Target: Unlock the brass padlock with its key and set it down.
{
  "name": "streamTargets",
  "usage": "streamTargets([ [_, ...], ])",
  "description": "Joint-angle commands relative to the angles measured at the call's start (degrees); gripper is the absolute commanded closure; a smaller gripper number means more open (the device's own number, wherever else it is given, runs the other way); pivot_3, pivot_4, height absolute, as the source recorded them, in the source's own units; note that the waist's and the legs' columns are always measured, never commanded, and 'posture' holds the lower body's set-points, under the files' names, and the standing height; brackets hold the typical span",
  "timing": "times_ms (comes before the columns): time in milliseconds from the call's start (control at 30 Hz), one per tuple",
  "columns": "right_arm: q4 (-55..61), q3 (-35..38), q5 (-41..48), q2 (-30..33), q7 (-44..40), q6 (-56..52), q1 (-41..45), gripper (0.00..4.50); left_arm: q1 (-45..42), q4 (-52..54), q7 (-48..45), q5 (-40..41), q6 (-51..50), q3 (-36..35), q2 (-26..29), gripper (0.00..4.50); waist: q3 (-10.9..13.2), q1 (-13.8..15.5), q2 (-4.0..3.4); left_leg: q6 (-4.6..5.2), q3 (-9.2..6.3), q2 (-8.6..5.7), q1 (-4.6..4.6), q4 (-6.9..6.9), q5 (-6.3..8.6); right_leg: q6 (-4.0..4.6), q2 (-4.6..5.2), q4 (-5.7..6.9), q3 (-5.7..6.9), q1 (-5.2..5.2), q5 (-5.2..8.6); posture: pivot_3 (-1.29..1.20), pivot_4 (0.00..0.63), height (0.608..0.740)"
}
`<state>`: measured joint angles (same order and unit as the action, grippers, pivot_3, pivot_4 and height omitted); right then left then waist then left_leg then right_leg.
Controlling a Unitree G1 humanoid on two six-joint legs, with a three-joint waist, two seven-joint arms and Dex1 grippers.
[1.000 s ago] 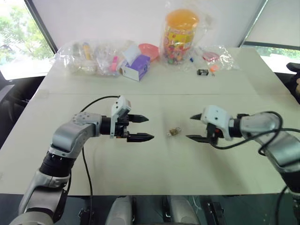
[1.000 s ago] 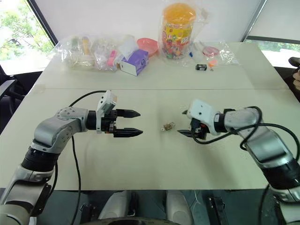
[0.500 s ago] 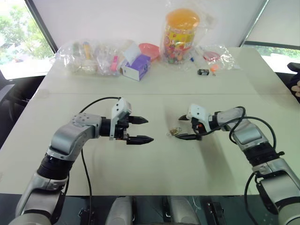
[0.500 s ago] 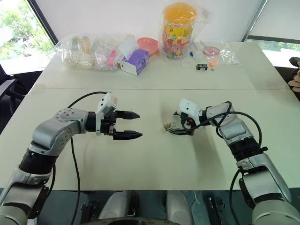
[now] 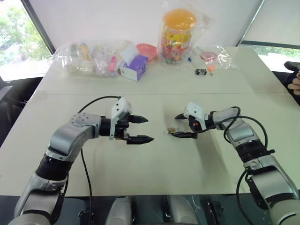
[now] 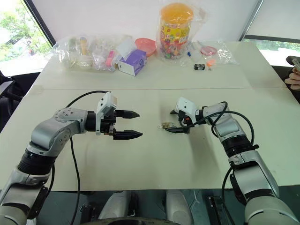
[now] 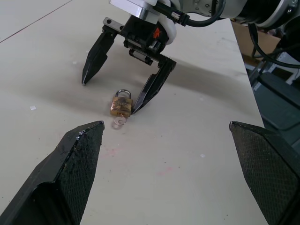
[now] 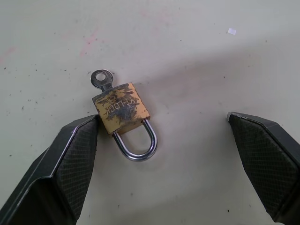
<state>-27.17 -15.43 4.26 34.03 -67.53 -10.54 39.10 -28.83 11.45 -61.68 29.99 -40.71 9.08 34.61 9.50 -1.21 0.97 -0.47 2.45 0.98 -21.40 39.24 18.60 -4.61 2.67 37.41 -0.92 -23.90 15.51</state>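
Brass padlock (image 8: 122,108), worn lettering still partly readable, key (image 8: 102,78) inserted at 11 o'clock; right gripper (image 7: 123,91) jaws apart, one fingertip touching it; left gripper (image 5: 141,129) jaws apart.

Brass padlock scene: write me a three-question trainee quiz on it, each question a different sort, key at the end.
1. True or false: the brass padlock lies flat on the table, its key in its base.
2. Multiple choice: the right gripper is
A. shut on the padlock
B. open, one finger at the padlock's side
C. raised far above the table
3. Fill in: the left gripper is open and holds ____.

Key:
1. True; the shackle looks closed.
2. B
3. nothing
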Motion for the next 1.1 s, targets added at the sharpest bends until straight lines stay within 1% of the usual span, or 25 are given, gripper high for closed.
streamTargets([
  [33,-1.04,-0.99,-1.98,-1.46,0.85,0.29,0.11,0.03,-0.04,1.32,0.21,0.16,1.11,-0.71,0.01,0.00,0.00,-0.03,0.00,0.00,0.00,0.00,0.00,0.00,0.00,0.00,0.00,0.01,0.00,0.00,0.00,0.00,0.150,0.735],
  [133,-0.23,-1.31,-2.42,-1.61,0.02,0.22,-0.80,0.03,0.04,1.40,0.38,0.16,1.17,-0.68,-0.04,0.00,-0.01,-0.04,-0.01,-0.01,0.01,0.01,0.02,0.00,-0.01,0.00,0.00,0.02,-0.01,0.00,0.00,0.00,0.150,0.735],
  [233,1.07,-1.57,-2.52,-1.72,-0.10,0.02,-2.31,0.84,0.10,1.29,0.66,0.12,1.35,-0.66,-0.24,0.00,-0.01,-0.03,-0.01,-0.01,0.01,0.01,0.02,0.00,-0.01,0.00,0.00,0.03,-0.01,0.00,0.00,0.00,0.150,0.735],
  [400,4.36,-1.21,-2.34,-1.34,0.20,-1.44,-4.67,3.43,0.10,0.95,0.89,0.12,1.38,-0.45,-0.67,0.00,-0.03,0.07,-0.01,-0.01,0.01,0.01,0.03,0.00,-0.01,0.00,0.00,0.04,-0.01,0.01,0.00,0.00,0.150,0.735],
  [433,4.89,-1.08,-2.34,-1.32,0.42,-1.68,-4.92,3.83,0.02,0.83,0.87,0.14,1.35,-0.42,-0.72,0.00,-0.03,0.07,-0.01,-0.01,0.01,0.01,0.03,0.00,-0.01,0.00,0.01,0.04,-0.01,0.02,0.00,0.00,0.150,0.735],
  [533,9.55,-0.74,-3.17,-0.05,1.92,-1.55,-6.92,3.86,-0.48,-0.25,0.65,0.45,1.06,-0.46,-1.17,0.00,-0.04,0.21,-0.01,-0.01,0.00,0.01,0.02,0.00,-0.01,0.00,0.01,0.03,0.00,0.02,0.00,0.00,0.150,0.735],
  [633,14.98,0.45,-5.27,1.14,6.05,1.80,-9.07,3.86,-1.30,-1.92,0.24,0.17,1.31,-0.29,-1.60,0.00,-0.04,0.35,-0.02,-0.01,0.00,0.00,0.01,0.00,-0.01,0.00,0.02,0.03,0.00,0.01,0.00,0.00,0.150,0.735],
  [800,33.32,4.96,-16.09,5.27,20.39,19.44,-14.77,3.86,-5.68,-8.50,-0.84,2.12,-0.63,-0.92,-4.59,0.00,-0.02,0.73,-0.02,-0.01,0.01,-0.08,-0.20,0.02,-0.01,0.00,0.07,0.03,0.01,-0.16,0.00,0.00,0.150,0.735],
  [833,35.88,5.52,-17.42,5.64,22.14,20.83,-15.48,3.86,-6.61,-9.59,-1.22,2.36,-0.77,-0.91,-5.16,0.00,-0.02,0.65,-0.02,-0.01,0.02,-0.09,-0.28,0.05,-0.01,0.00,0.06,0.04,0.00,-0.24,0.00,0.00,0.150,0.735],
  [900,39.77,6.07,-18.22,6.10,23.50,21.74,-16.91,3.86,-8.18,-11.44,-1.97,2.62,-0.97,-0.90,-6.17,0.00,-0.02,0.52,-0.01,-0.05,0.02,-0.09,-0.43,0.11,-0.03,-0.01,-0.02,0.07,0.00,-0.40,-0.01,0.00,0.150,0.735],
  [1033,45.37,6.46,-23.34,8.71,26.42,28.41,-19.57,3.86,-10.39,-14.27,-4.67,2.84,-1.52,-0.26,-6.63,0.00,-0.02,0.49,-0.01,-0.24,0.01,-0.05,-0.41,0.09,-0.13,-0.01,-0.11,0.08,0.00,-0.42,0.00,0.00,0.150,0.735],
  [1100,47.25,6.80,-22.86,8.50,26.54,27.40,-20.25,3.86,-11.15,-15.66,-5.90,2.18,-0.64,0.25,-6.78,0.00,-0.02,0.44,-0.01,-0.19,0.04,-0.05,-0.41,0.09,-0.11,-0.01,-0.13,0.08,-0.01,-0.42,0.00,0.00,0.150,0.735],
])
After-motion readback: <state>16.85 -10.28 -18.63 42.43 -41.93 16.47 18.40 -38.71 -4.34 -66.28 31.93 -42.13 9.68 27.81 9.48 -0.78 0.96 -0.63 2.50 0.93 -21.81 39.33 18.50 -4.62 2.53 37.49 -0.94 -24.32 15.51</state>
